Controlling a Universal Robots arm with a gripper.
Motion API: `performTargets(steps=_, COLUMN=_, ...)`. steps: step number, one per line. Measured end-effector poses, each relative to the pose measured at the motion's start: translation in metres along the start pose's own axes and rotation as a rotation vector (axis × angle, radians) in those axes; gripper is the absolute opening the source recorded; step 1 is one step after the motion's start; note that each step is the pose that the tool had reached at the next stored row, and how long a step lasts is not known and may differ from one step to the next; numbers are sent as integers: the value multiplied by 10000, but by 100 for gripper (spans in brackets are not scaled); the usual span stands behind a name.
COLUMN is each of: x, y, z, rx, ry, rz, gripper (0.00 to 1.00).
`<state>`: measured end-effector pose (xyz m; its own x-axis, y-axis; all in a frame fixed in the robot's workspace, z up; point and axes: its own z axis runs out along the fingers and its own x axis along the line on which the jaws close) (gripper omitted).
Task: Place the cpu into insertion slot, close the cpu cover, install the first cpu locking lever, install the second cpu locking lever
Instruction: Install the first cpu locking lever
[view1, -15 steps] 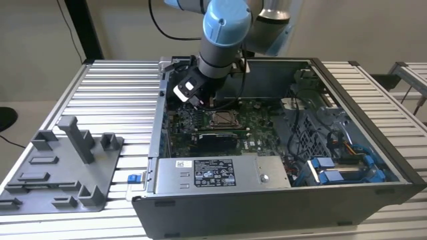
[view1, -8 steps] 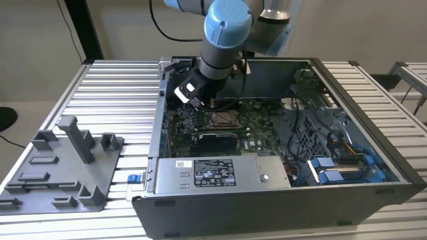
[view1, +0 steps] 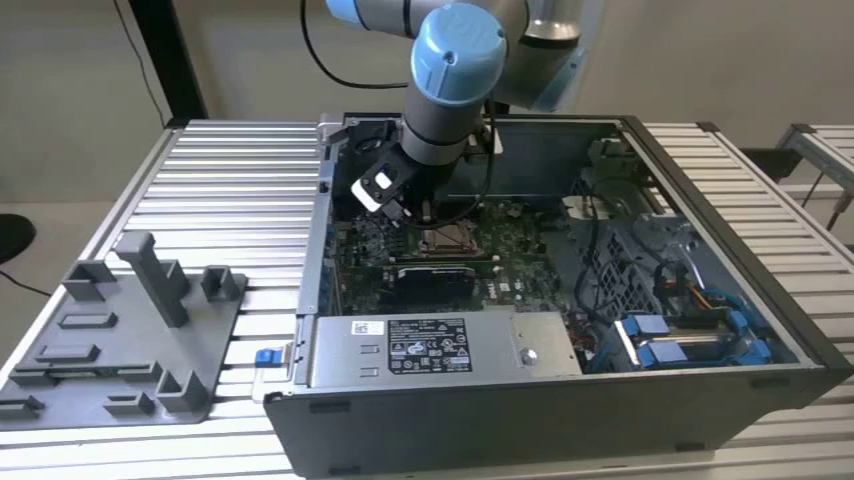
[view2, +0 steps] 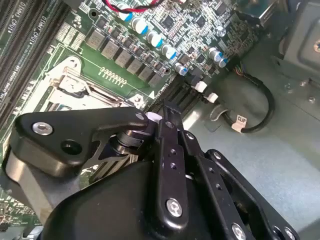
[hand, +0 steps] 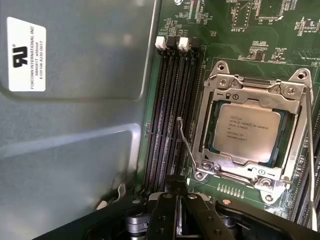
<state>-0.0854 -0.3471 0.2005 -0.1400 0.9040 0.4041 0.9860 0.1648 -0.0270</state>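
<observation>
Pincer looks shut and empty, close to the unlatched lever beside the cpu cover, which lies over the seated cpu. A glancing push risks the springy wire slipping off and scraping the board.

Plain pale wall to the rear, evenly lit. Dark upright post stands before it on the exterior view's left. Work surface is of ribbed silvery metal slats. Second slatted surface stands apart at the exterior view's right edge. Pale floor shows beyond the work surface, on the exterior view's left.
</observation>
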Motion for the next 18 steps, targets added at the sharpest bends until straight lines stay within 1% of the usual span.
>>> performTargets(steps=3, x=-15, y=2, z=10, rx=-1, ry=0, rz=0, gripper=0)
performTargets(steps=4, x=-42, y=-2, z=10, rx=-2, ry=1, rz=0, gripper=0)
performTargets(steps=5, x=-49, y=8, z=18, rx=-13, ry=3, rz=24, gripper=0)
performTargets(steps=6, x=-56, y=34, z=20, rx=-19, ry=2, rz=41, gripper=0)
performTargets(steps=8, x=-61, y=53, z=22, rx=-21, ry=1, rz=47, gripper=0)
performTargets(steps=12, x=-58, y=62, z=18, rx=-21, ry=2, rz=48, gripper=0)
performTargets(steps=15, x=-32, y=60, z=-36, rx=-20, ry=1, rz=47, gripper=0)
performTargets(steps=17, x=-31, y=59, z=-36, rx=-21, ry=-1, rz=48, gripper=0)
performTargets(steps=18, x=-34, y=60, z=-30, rx=-25, ry=-15, rz=57, gripper=0)
